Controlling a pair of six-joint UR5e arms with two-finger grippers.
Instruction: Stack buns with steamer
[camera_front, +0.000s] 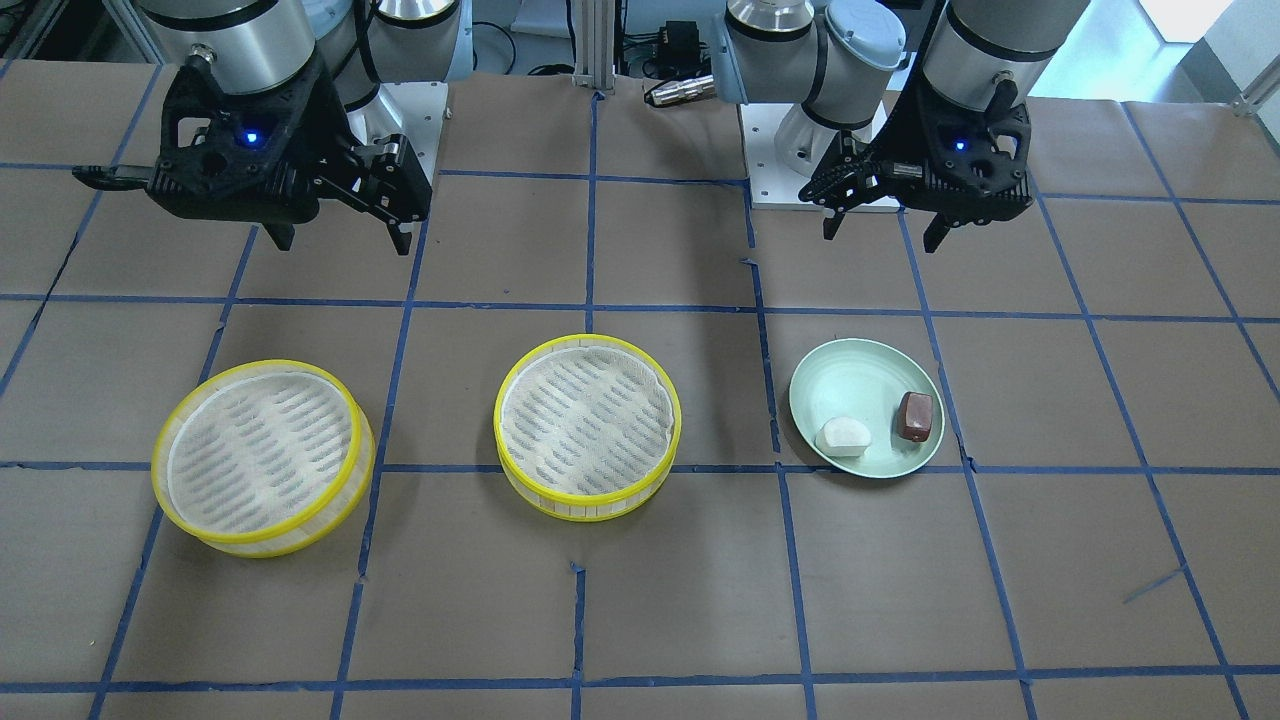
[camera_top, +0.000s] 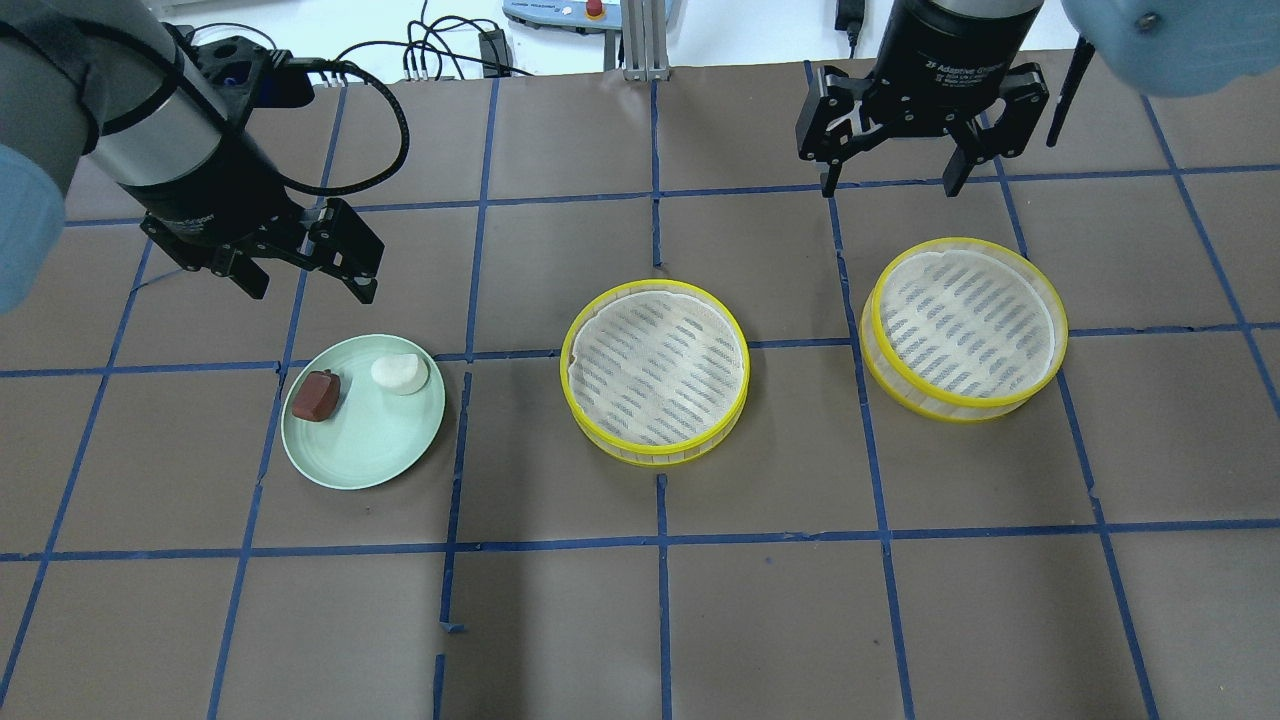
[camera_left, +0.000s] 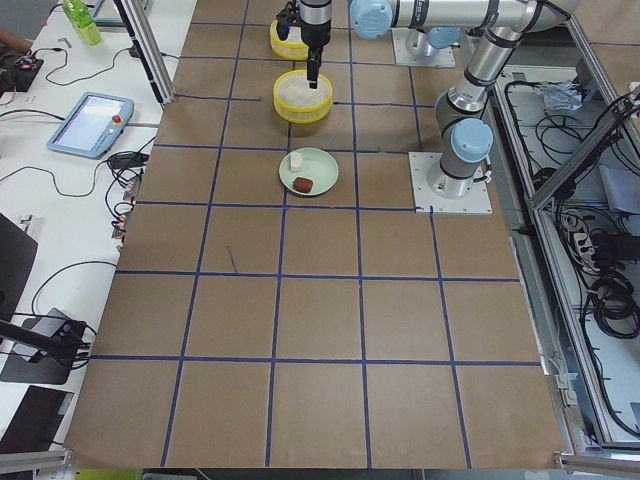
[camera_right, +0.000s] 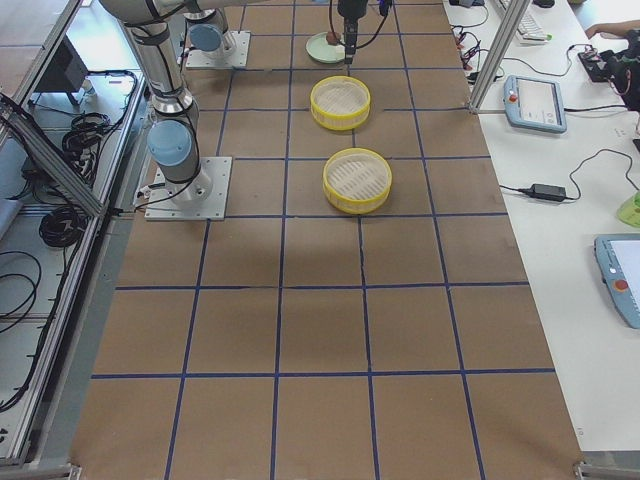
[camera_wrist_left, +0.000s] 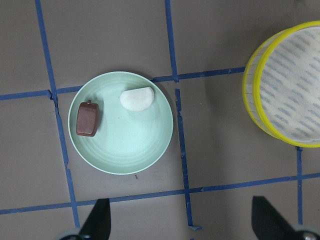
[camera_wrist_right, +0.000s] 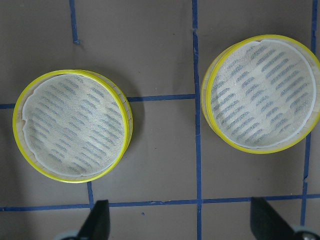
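Jaws on both grippers stand wide apart, holding nothing. I read the left gripper (camera_top: 308, 285) hanging above the table (camera_top: 700, 600) near the green plate (camera_top: 372, 442), which carries the white bun (camera_top: 400, 374) and reddish-brown bun (camera_top: 316, 396), apart. The right gripper (camera_top: 889, 186) hangs near the outer yellow steamer (camera_top: 965, 330), pointing down.

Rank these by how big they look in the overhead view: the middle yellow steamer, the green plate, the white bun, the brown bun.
1. middle yellow steamer
2. green plate, slightly smaller
3. white bun and brown bun: about alike, too close to rank
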